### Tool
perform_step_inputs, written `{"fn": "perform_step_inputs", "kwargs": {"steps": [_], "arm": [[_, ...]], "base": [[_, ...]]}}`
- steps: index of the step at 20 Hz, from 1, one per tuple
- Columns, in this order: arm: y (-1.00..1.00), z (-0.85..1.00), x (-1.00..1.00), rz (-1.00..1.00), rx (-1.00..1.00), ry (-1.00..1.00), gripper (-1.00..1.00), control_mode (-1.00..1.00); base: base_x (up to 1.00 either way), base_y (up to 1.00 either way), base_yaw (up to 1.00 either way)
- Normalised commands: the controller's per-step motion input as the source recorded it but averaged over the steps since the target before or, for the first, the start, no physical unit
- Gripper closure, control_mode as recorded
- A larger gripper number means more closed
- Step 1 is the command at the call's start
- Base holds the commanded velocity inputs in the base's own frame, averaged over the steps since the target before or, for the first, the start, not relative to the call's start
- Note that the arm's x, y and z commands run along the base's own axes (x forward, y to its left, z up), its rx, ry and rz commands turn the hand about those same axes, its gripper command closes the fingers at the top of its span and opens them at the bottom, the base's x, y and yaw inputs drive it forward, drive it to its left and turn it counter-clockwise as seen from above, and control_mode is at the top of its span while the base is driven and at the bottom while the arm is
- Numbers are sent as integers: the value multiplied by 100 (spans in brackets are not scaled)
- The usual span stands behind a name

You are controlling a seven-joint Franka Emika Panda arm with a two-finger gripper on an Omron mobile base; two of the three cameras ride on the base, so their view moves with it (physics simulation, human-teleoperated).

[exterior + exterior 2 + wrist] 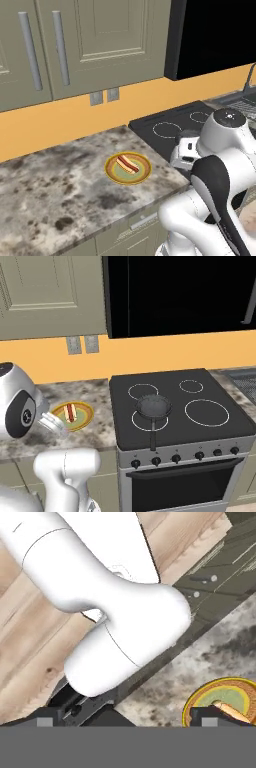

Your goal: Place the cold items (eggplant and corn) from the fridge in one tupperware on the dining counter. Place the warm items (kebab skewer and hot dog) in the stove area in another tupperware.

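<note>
My pincer (127,719) is released, nothing held; going for the hot dog (127,164) on its plate (111,170) — next, descend over it

We see a yellow-rimmed, green-centred round plate (128,168) bearing a red-and-tan hot dog (127,164) on the mottled grey-brown stone counter (55,200). Beside the plate, the black glass stove (175,406) carries white ring markings and a dark grey pan (153,407); behind it runs an orange wall (150,356).

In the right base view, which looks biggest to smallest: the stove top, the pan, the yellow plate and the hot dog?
1. stove top
2. pan and yellow plate: similar, too close to rank
3. hot dog
</note>
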Motion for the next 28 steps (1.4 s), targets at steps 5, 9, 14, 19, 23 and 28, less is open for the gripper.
{"fn": "perform_step_inputs", "kwargs": {"steps": [5,9,14,19,23,28], "arm": [[0,-43,50,71,-16,1,-100,-100],[30,-40,26,41,-1,-21,-100,-100],[53,-25,46,28,5,-27,-100,-100],[41,-37,72,26,1,1,-100,-100],[34,-46,98,27,0,7,-100,-100],[2,-49,100,16,0,12,-100,-100]], "base": [[0,0,0],[0,0,0],[0,0,0],[0,0,0],[0,0,0],[0,0,0]]}}
